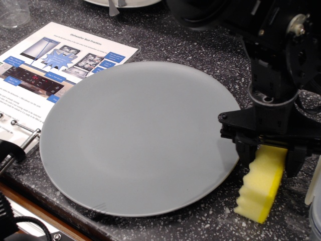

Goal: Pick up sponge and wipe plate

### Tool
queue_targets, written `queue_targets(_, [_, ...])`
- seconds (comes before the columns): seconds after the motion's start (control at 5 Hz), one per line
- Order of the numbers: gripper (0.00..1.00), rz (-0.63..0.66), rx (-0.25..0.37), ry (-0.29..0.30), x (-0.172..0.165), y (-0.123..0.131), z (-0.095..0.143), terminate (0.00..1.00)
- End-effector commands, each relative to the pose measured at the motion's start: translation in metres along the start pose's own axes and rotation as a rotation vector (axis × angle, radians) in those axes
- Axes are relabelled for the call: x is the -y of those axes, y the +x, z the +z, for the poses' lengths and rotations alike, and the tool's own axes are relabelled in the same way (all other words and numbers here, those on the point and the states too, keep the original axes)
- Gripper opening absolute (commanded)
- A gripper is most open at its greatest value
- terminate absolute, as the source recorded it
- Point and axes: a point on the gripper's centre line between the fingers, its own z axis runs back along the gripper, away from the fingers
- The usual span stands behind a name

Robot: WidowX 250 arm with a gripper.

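We see the black gripper [267, 159] low at the right side of the view, straddling the far end of the sponge [261, 187]. One finger [245, 151] stands against the sponge's wavy, ridged side, next to the plate; the other finger [292, 162] stands on the sponge's smooth outer side. Both appear to touch or nearly touch the foam, but we cannot tell whether the jaws are pressing on it or merely set around it. The sponge shows no clear squeeze where the fingers meet it.

The sponge lies flat on the dark speckled surface [180, 37], just beside the right edge of the plate [135, 135], its long axis running from near front to far back. Its near end is free and fully visible; its far end is hidden under the gripper body. We cannot tell whether the ridged side touches the plate rim or sits barely apart from it.

The plate rests flat on the surface, bare grey, with its left edge overlapping a printed leaflet [55, 63] that carries blue labels and appliance photographs. A wire rack part [20, 131] with small ball ends shows at the left edge, near the plate's lower left rim. At the top of the view we note part of a white dish [123, 3], and a clear container [14, 12] in the top left corner. The arm's dark housing and cabling fill the upper right.
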Motion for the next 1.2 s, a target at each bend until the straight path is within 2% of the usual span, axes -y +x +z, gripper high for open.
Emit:
queue_targets(0.0, [0.00, 0.011, 0.050, -0.100, -0.010, 0.014, 0.038, 0.00])
queue_targets(0.2, [0.00, -0.003, 0.042, -0.154, -0.029, 0.019, 0.062, 0.00])
queue_targets(0.4, [0.00, -0.005, 0.008, -0.176, -0.051, 0.023, 0.072, 0.00])
queue_targets(0.6, [0.00, -0.041, 0.070, -0.155, -0.074, 0.013, 0.056, 0.00])
queue_targets(1.0, [0.00, -0.009, 0.129, -0.107, -0.103, 0.014, 0.036, 0.00])
